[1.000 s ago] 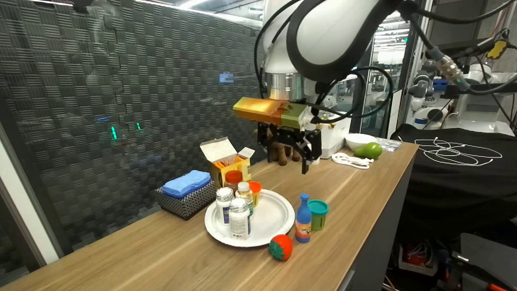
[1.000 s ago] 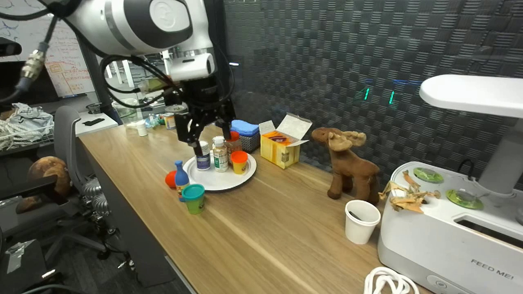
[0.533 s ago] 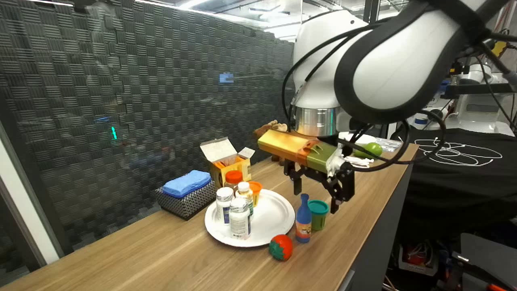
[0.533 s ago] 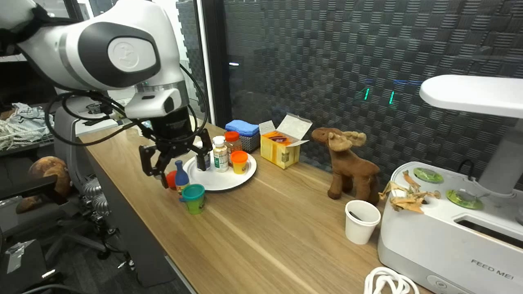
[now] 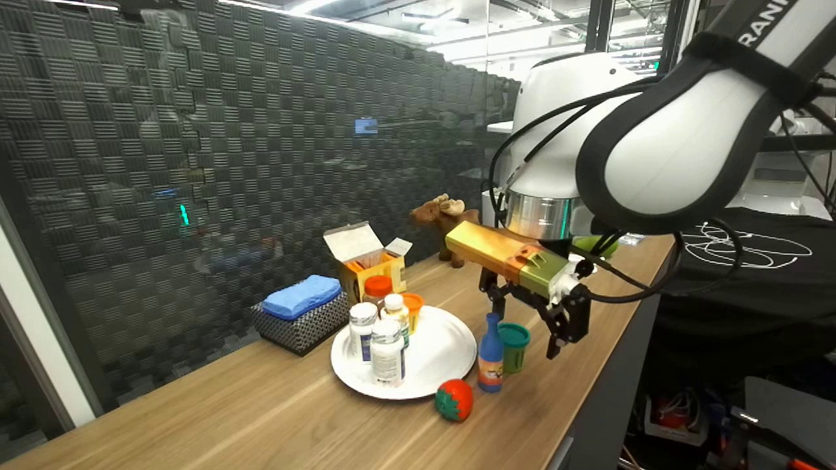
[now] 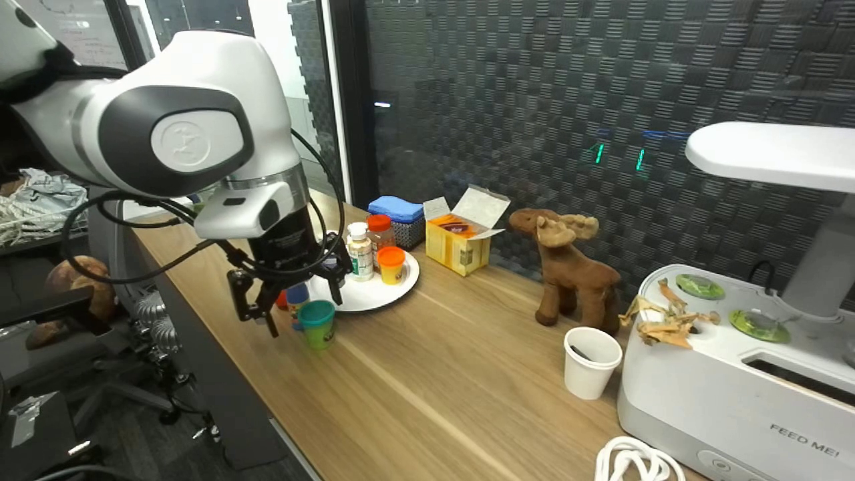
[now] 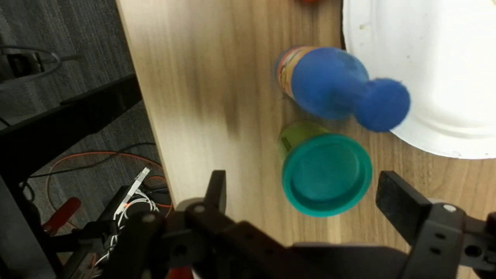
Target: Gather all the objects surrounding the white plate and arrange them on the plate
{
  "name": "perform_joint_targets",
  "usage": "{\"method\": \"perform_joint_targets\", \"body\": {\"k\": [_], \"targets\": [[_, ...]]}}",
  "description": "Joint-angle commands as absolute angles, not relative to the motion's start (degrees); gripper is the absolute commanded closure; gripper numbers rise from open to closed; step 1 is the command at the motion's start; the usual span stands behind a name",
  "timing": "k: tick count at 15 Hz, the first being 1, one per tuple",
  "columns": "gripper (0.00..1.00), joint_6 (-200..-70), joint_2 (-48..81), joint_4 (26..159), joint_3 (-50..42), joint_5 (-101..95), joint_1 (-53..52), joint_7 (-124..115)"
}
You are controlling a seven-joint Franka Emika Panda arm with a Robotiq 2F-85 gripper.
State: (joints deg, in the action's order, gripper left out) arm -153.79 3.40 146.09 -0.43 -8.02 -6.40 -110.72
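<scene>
The white plate [image 5: 441, 352] holds white pill bottles [image 5: 388, 359], a white-capped bottle [image 6: 361, 252], a red-lidded jar [image 6: 381, 235] and a yellow cup with an orange lid [image 6: 391, 266]. Beside the plate stand a green cup with a teal lid [image 7: 327, 174] and an upright blue bottle [image 5: 491, 365]. A red strawberry-like toy [image 5: 454, 399] lies near the plate's rim. My gripper [image 7: 302, 182] is open and empty, pointing down just above the teal-lidded cup, whose lid shows between the fingers in the wrist view. The gripper partly hides the blue bottle in an exterior view [image 6: 298, 298].
A yellow open box [image 6: 457, 244] and a black box with a blue cloth [image 5: 302, 307] stand behind the plate. A brown moose toy [image 6: 574, 274], a paper cup [image 6: 591, 364] and a white planter [image 6: 721, 387] are further along. The counter's edge [image 7: 149, 116] is close to the gripper.
My open gripper has moved from above the counter near the plate towards the counter's front edge and down to the teal-lidded cup. The objects have not visibly moved.
</scene>
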Motion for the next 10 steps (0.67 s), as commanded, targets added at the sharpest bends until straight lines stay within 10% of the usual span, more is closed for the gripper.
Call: {"method": "perform_joint_targets", "body": {"k": [1, 10], "targets": [[0.00, -158.7, 2.7, 147.3, 0.2, -5.5, -4.9, -106.8], [0.00, -159.2, 5.2, 145.8, 1.6, 7.9, -4.6, -92.9]]}}
